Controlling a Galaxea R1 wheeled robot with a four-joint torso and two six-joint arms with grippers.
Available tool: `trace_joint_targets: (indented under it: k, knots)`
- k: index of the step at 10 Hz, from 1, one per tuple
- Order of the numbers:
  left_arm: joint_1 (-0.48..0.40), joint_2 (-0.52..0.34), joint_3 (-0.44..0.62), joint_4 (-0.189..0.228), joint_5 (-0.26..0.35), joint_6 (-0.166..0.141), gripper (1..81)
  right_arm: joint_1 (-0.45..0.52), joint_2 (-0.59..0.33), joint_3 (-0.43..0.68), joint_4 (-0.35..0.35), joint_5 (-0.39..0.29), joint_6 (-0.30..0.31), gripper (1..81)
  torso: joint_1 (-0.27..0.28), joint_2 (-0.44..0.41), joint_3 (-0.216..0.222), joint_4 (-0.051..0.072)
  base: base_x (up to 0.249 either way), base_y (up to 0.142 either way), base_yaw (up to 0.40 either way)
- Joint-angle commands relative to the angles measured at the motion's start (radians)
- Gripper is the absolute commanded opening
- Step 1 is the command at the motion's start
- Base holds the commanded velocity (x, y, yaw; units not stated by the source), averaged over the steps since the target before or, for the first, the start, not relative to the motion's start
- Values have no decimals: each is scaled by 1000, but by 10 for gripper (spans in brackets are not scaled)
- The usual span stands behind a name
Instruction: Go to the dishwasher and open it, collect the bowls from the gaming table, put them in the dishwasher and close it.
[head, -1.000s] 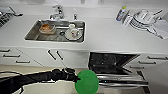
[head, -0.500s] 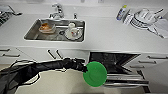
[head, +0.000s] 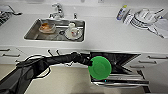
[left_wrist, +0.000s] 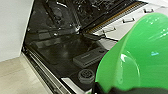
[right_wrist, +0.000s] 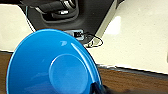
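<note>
Faced a white kitchen counter (head: 110, 32) with the open dishwasher (head: 117, 60) below it, right of the middle in the head view. Found its door folded down towards the floor and its dark inside exposed.

Held the lime green bowl (head: 100, 68) by its rim in the left gripper (head: 89, 64), at the end of the dark arm reaching in from the left. Could not make out the fingers themselves, but judged the jaws closed on the rim, since the bowl hung tilted in the air with nothing else under it. Kept this bowl just above the left part of the lowered door, its hollow side turned up towards the head camera. Saw from the left wrist the same green bowl large and near, with the black inner face of the door and a round cap (left_wrist: 86, 75) beyond it.

Carried the blue bowl (right_wrist: 50, 67) on the right gripper (right_wrist: 100, 89), seen from the right wrist. Noted a dark part of the gripper at the bowl's edge and took the jaws as closed on it, though not clearly. Saw a brown floor (right_wrist: 137, 80) and a pale surface behind that bowl.

Noticed on the counter a steel sink (head: 32, 36) holding a clear bowl with orange contents (head: 46, 27) and a white cup (head: 72, 31), with a tap (head: 58, 10) behind. Made out stacked white plates (head: 142, 17) and a bottle (head: 121, 12) at the far right.
</note>
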Motion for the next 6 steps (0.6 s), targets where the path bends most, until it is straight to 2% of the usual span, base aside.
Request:
trace_joint_targets:
  k: [1, 3, 5, 6]
  knots:
    - [-215, 116, -55, -46, 55, -9, 10, -40, -4, 4, -11, -64, 2, 10, 0, 0, 0, 0, 0, 0, 0]
    - [-224, 151, -66, -43, 33, -10, 10, -42, -3, 1, -9, -64, 2, 10, 0, 0, 0, 0, 0, 0, 0]
    - [-202, 150, -52, -38, -155, -13, 10, -42, -3, -1, -8, -64, 2, 10, 0, 0, 0, 0, 0, 0, 0]
    - [-198, 165, -65, -38, -213, -21, 10, -43, -4, -1, -8, -64, 2, 10, 0, 0, 0, 0, 0, 0, 0]
